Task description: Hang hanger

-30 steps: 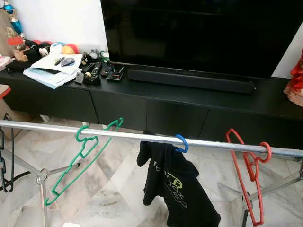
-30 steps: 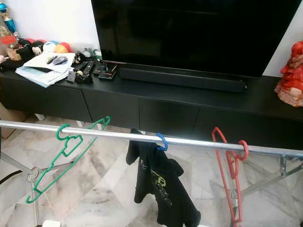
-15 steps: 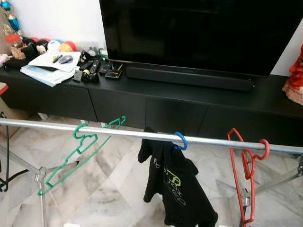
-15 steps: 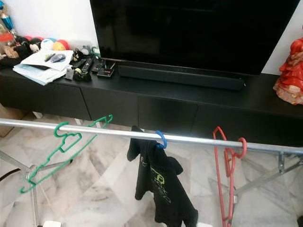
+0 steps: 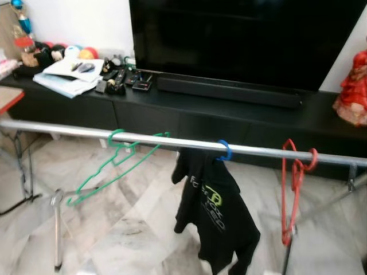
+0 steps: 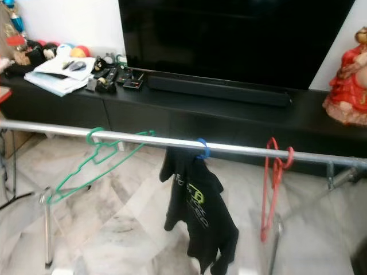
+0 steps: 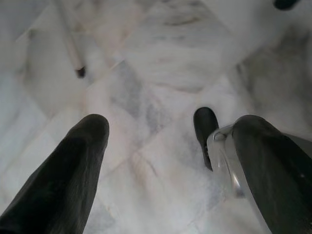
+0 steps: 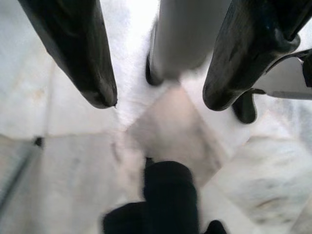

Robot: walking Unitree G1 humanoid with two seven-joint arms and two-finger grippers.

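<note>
Hangers sit on the rail (image 5: 172,141) already: a green hanger (image 5: 117,166) at about nine o'clock of the frame's centre, tilted with its long side slanting down toward the floor; a blue hanger (image 5: 223,150) near centre carrying a black shirt (image 5: 213,212); a red hanger (image 5: 292,189) at three o'clock, hanging straight down, seen nearly edge-on. All three hooks are over the rail and well apart from each other. Behind, at twelve o'clock, a television (image 5: 246,40) stands on a low black cabinet (image 5: 189,117), with papers (image 5: 69,77) and remotes at ten o'clock and a red figurine (image 5: 351,89) at two o'clock. Left gripper (image 7: 165,146) hangs over marble floor (image 7: 161,73), fingers spread wide, nothing between them. Right gripper (image 8: 158,95) likewise points at the floor, fingers apart and empty; a dark cloth-like shape below it cannot be identified. Judgement: the hanging looks done, or no hanger is in hand for it. If the green one needs straightening, take it by the hook's neck and level it, keeping the hook seated on the rail.
</note>
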